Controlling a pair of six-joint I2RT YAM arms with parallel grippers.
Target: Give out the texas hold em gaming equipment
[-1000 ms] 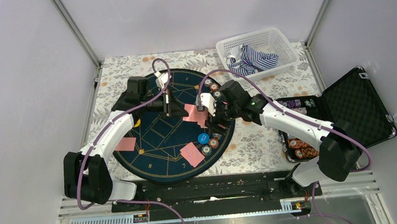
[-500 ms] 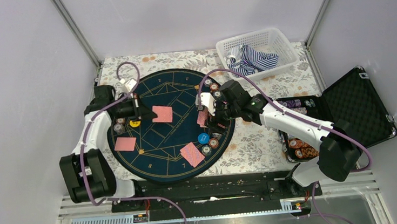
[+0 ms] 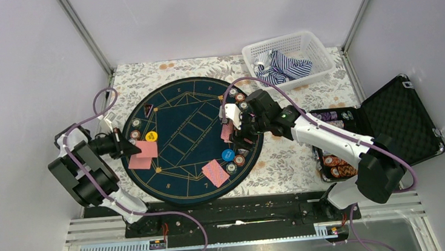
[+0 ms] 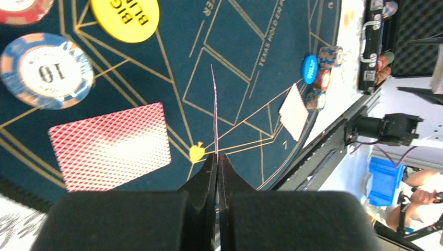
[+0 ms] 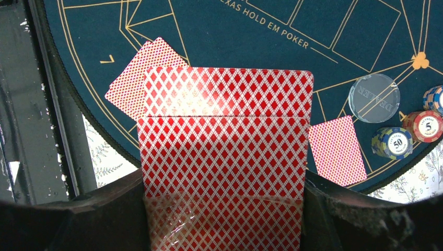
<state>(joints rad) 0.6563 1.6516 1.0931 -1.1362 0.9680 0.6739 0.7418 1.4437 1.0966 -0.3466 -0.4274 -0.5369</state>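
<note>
My left gripper (image 3: 130, 149) is shut on one red-backed card (image 3: 148, 148), seen edge-on in the left wrist view (image 4: 214, 104). It holds it over the left edge of the navy mat (image 3: 182, 105), just above a card lying there (image 3: 140, 163). My right gripper (image 3: 231, 131) is shut on the deck of cards (image 5: 224, 157) over the mat's right side. A yellow-orange disc (image 3: 151, 136) and chips (image 3: 135, 129) lie near the left card. A blue disc (image 3: 227, 155), chips (image 3: 235, 163) and two overlapping cards (image 3: 215, 173) lie at the front right. More chips (image 3: 239, 98) sit at the back right.
A white basket (image 3: 316, 47) of striped cloth stands at the back right. An open black case (image 3: 398, 116) with chip rows (image 3: 339, 167) lies at the right. A clear dealer disc (image 5: 374, 97) and another card (image 5: 337, 150) lie on the mat. Grey walls enclose the table.
My left arm has swung from the deck, across the mat to its left edge, carrying one card. The right arm and deck have not moved.
</note>
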